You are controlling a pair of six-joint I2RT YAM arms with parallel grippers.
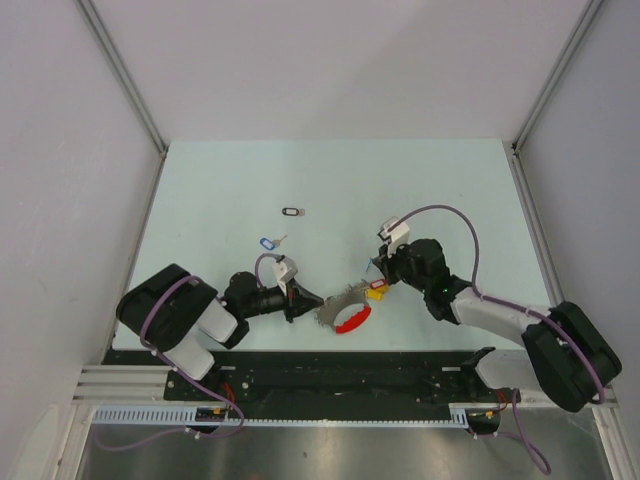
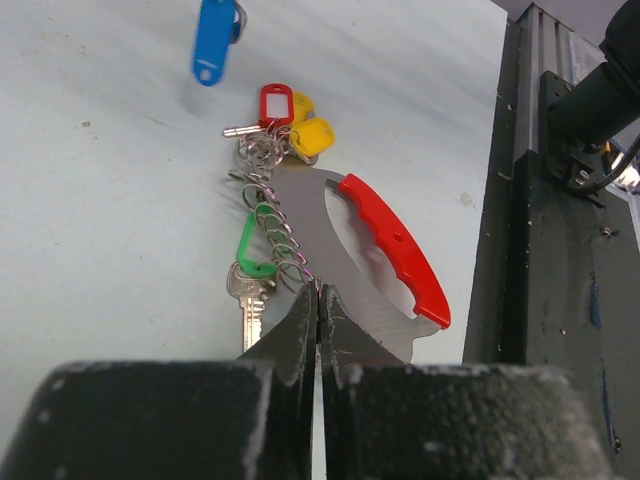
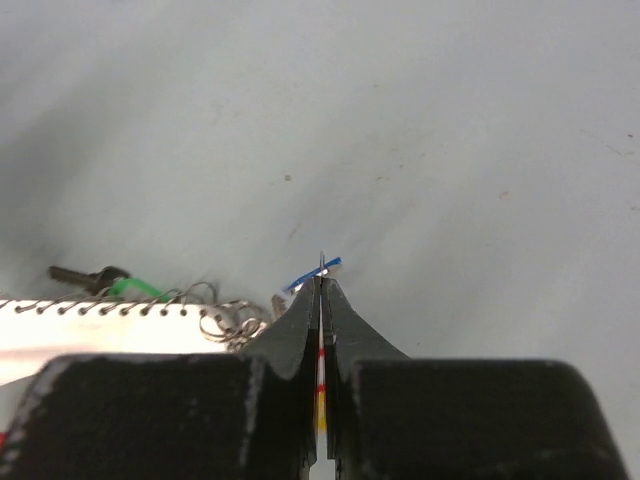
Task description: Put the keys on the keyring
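The keyring (image 1: 345, 315) lies near the table's front edge. It has a silver plate (image 2: 330, 230), a red curved band (image 2: 395, 240), wire loops, and keys with red (image 2: 275, 103), yellow (image 2: 312, 135) and green (image 2: 252, 250) tags. My left gripper (image 2: 319, 295) is shut on the plate's edge beside the loops, seen from above at the left gripper (image 1: 303, 300). My right gripper (image 1: 378, 272) hovers just above the red and yellow tags, shut on a blue-tagged key (image 2: 212, 40). That key's tag shows edge-on at the right gripper's tip (image 3: 321, 280). Another blue-tagged key (image 1: 267, 242) and a black-tagged key (image 1: 291, 211) lie on the table behind.
The pale table (image 1: 200, 200) is walled at the back and both sides. A black mounting rail (image 2: 560, 300) runs along the near edge, close to the red band.
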